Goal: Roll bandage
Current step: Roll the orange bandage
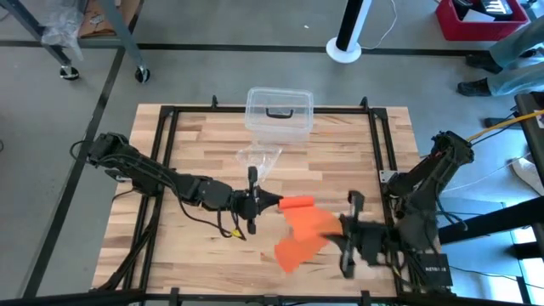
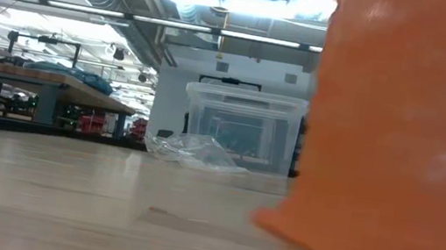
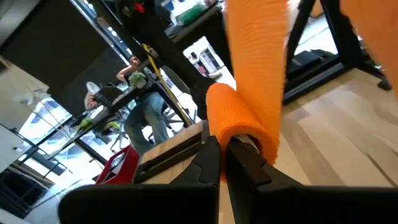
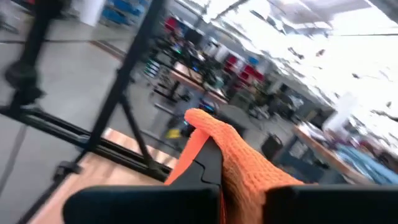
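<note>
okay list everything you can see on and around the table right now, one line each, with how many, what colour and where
bandage: one, bright orange, near middle of the table, one end rolled, the other end lifted, stretched between both grippers
plastic box: one, clear with a dark handle, far edge of the table
plastic piece: one, transparent, crumpled, just in front of the box
table: one, light wood with a black frame
person: one, in the room behind, seen in the left wrist view
left gripper: one, dark, jaws shut on the bandage's rolled end
right gripper: one, dark, jaws shut on the bandage's loose end
</note>
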